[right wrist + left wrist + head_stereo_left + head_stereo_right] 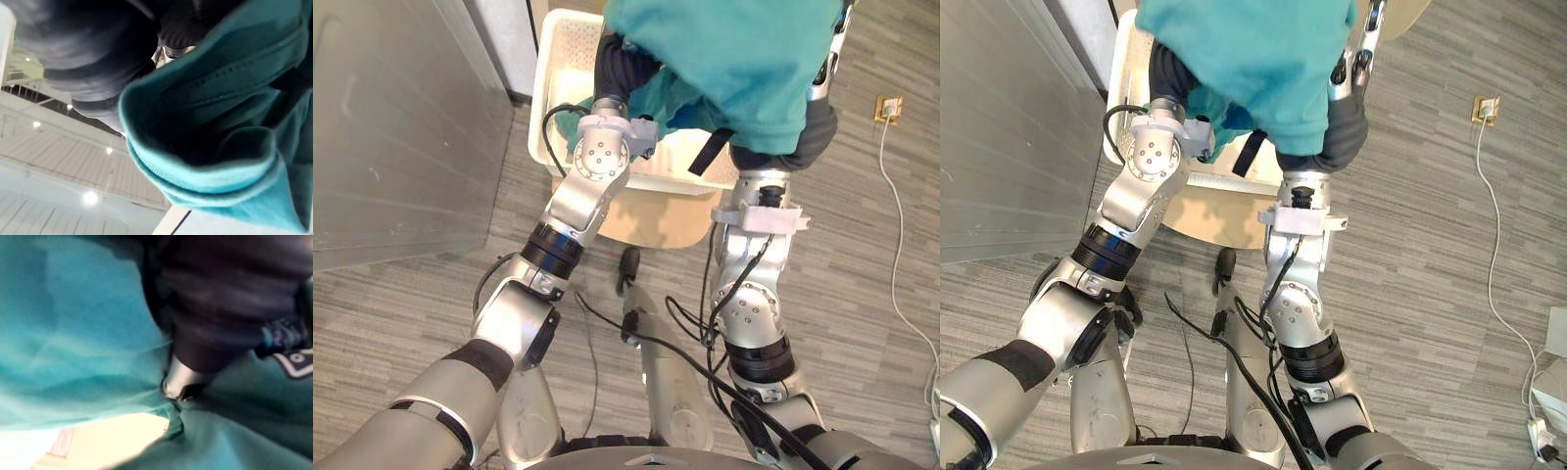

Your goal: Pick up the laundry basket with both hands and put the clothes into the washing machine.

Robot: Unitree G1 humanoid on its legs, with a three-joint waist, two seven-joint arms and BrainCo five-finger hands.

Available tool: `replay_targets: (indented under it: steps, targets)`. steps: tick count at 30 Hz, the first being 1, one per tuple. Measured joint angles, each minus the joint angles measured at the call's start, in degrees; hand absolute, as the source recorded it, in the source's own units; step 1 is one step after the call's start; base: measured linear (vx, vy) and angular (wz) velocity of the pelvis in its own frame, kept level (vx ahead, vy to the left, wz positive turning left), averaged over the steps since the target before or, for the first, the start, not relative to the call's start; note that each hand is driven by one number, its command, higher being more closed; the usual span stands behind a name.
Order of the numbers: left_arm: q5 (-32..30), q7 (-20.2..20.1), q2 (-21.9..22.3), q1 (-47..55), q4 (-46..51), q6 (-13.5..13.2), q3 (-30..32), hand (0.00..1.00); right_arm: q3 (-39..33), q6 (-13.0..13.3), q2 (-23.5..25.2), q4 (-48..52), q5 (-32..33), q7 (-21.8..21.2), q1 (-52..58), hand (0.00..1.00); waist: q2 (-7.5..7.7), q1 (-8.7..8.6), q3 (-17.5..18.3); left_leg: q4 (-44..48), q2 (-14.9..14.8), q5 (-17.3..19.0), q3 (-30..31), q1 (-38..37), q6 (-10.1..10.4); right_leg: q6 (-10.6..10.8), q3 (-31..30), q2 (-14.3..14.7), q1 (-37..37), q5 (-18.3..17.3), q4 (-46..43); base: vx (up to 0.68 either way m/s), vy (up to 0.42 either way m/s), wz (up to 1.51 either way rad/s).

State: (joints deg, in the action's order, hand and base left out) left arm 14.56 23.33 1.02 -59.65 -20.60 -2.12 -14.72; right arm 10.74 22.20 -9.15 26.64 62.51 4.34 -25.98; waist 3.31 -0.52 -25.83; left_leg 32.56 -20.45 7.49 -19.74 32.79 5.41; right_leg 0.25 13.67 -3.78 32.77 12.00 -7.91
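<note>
Garment (734,59) drapes over left hand (619,67) and right hand (811,132), only the left gripping; if loose, it could slip below them, missing the basket (558,83).

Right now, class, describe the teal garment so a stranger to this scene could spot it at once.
Start at the grey plank floor, then find the cream perforated plastic laundry basket. Bunched across its right part is the teal cloth garment, the only brightly coloured, soft thing among pale and grey ones.
</note>
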Motion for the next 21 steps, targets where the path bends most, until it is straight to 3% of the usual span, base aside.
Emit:
replay_targets:
  steps: [5,11,14,16,18,19,21]
  targets:
    - [1.1,-1.2,-0.8,2.9,0.3,-0.8,0.1,1.0,-3.7,-2.8,-0.7,-0.4,-2.3,0.0,8.1,0.0,-0.06,-0.16,0.4,-2.2,0.9,-0.1,-0.5,-5.6,0.3,0.5,0.1,-0.5,-3.8,-1.6,-1.5,0.06,-0.001,0.01]
    - [2.7,-3.3,-4.2,6.9,0.4,-1.6,0.2,1.0,-10.3,-7.5,-0.4,-5.3,-10.5,0.0,22.9,0.0,-0.7,-2.45,5.8,-5.9,3.1,-0.3,-0.6,-10.4,0.6,1.0,0.0,-1.5,-7.0,-2.8,-1.2,0.07,0.003,0.05]
    - [4.1,-4.5,-5.7,11.4,3.7,-2.4,1.4,1.0,-15.7,-10.3,1.8,-8.5,-18.5,1.7,30.8,0.0,-1.93,-3.43,7.9,-8.1,4.3,-0.3,-0.7,-14.0,0.6,1.2,-0.1,-1.8,-10.4,-2.9,0.0,0.09,0.01,0.03]
    - [5.6,-4.9,-6.8,18.0,10.1,-3.2,3.2,1.0,-21.6,-12.8,6.1,-12.0,-26.9,4.9,35.8,0.0,-2.75,-4.39,10.5,-10.0,5.1,-0.3,-0.7,-16.6,0.6,1.7,-0.1,-1.9,-12.9,-3.3,1.6,0.09,0.019,0.03]
    - [6.6,-4.9,-7.2,20.9,13.1,-3.6,4.6,1.0,-25.3,-14.6,8.4,-14.5,-33.3,7.4,37.6,0.0,-3.18,-4.46,11.2,-11.0,5.5,-0.2,-0.8,-18.9,0.7,1.7,-0.1,-1.9,-15.0,-3.4,2.5,0.09,0.041,0.0]
    - [7.3,-4.9,-7.6,22.9,15.4,-4.0,6.2,1.0,-28.3,-17.1,9.6,-17.3,-40.1,9.7,38.5,0.0,-3.58,-4.52,12.2,-11.9,5.9,-0.2,-0.7,-20.5,0.7,1.8,0.0,-2.0,-16.8,-3.5,3.4,0.06,0.038,0.01]
    - [7.9,-5.2,-9.1,25.0,18.5,-4.3,7.9,1.0,-30.8,-19.6,9.9,-20.9,-46.9,11.5,38.7,0.0,-4.15,-4.5,12.9,-12.9,6.2,-0.2,-0.7,-22.3,0.8,1.9,0.3,-1.9,-18.8,-3.5,4.6,0.04,0.028,0.04]
